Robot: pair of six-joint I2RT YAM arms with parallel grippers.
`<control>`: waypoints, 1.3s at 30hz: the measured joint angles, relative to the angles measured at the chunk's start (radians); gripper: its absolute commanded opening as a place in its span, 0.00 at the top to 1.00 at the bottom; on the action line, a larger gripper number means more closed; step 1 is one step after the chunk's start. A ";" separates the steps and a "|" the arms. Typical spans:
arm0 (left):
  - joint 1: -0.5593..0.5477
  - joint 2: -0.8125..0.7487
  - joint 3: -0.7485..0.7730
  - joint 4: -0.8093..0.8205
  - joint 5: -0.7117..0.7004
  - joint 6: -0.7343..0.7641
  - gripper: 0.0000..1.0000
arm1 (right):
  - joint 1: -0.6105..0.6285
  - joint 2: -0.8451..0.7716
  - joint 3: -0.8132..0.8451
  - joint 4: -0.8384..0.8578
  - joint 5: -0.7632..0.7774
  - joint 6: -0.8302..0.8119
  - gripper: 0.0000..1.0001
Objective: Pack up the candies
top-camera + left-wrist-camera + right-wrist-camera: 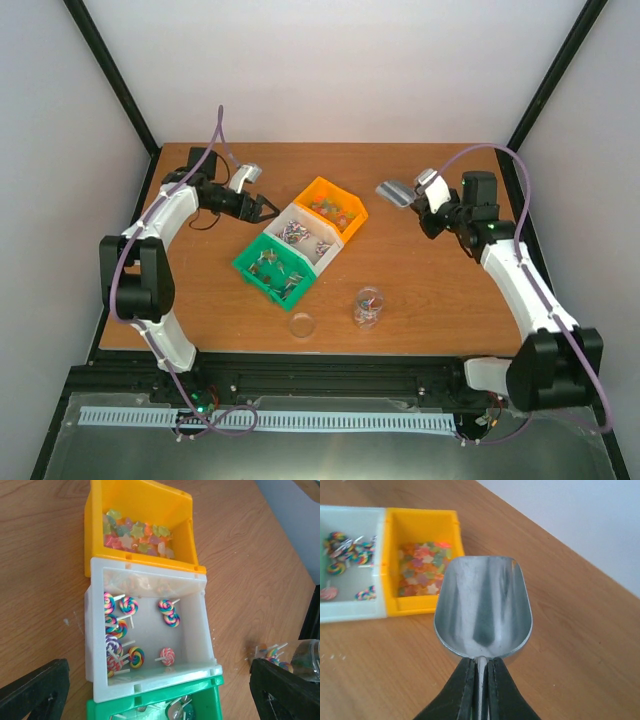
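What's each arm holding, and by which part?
Right gripper holds the metal scoop by its handle, just behind the bowl. Left gripper is open and holds nothing.

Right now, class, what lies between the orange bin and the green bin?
The white bin, holding swirl lollipops; the left wrist view shows it best.

Brown wood-grain table [430, 290], pretty bare overall. Three plastic bins sit straight on it in a diagonal row, touching side to side: orange bin [354, 222] farthest back, white bin [150, 630] in the middle, green bin [255, 283] nearest the front. A small clear jar [367, 306] is off to the right of the green bin, well apart from it. A few candies [270, 652] show right at the jar, can't tell if they're inside it or on the wood. A clear round lid [301, 324] lies flat near the front edge, left of the jar.
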 measured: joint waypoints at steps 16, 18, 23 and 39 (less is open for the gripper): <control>0.000 -0.215 -0.050 0.000 -0.198 -0.002 0.00 | -0.062 0.333 -0.151 0.397 0.022 0.269 0.97; 0.000 -0.233 -0.075 0.009 -0.200 -0.008 0.00 | -0.064 0.364 -0.151 0.410 0.034 0.282 0.97; 0.000 -0.289 -0.140 0.059 -0.184 -0.029 0.00 | -0.064 0.439 -0.135 0.421 0.080 0.304 0.93; 0.000 -0.295 -0.102 -0.017 -0.095 0.068 0.00 | -0.065 0.488 -0.126 0.411 0.129 0.303 0.49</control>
